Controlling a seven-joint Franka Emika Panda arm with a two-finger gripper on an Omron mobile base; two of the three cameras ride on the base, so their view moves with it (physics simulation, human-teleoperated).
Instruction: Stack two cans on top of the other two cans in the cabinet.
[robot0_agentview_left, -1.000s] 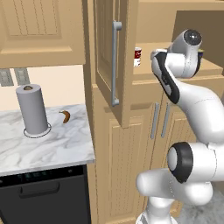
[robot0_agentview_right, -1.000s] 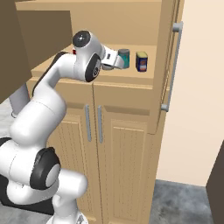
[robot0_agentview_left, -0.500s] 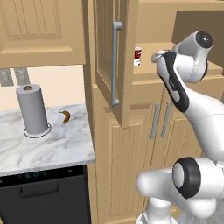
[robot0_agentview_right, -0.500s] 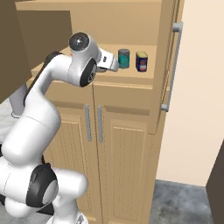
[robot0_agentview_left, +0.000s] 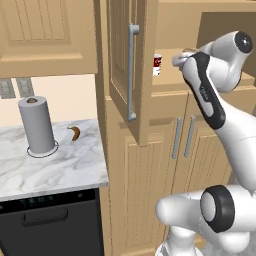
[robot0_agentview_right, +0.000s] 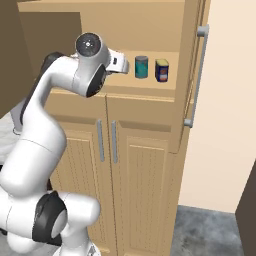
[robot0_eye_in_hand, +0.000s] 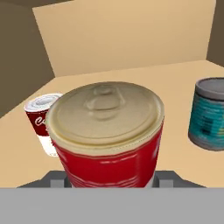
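Claw (robot0_eye_in_hand: 109, 180) clamped on red can (robot0_eye_in_hand: 107, 135), can upright, inside cabinet (robot0_agentview_right: 150, 89) above shelf. You have second red-and-white can (robot0_eye_in_hand: 43, 120) just left and farther in; teal can (robot0_eye_in_hand: 209, 114) right. Judgement: lift higher, shift left, lower onto it, axis vertical.

Bare shelf (robot0_eye_in_hand: 131, 83) between second red can (robot0_eye_in_hand: 41, 120) and teal can (robot0_eye_in_hand: 210, 114)

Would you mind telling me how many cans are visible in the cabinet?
4: a red can in the gripper, a red-and-white can behind-left, a teal can and a navy tin on the shelf. Others may be hidden.
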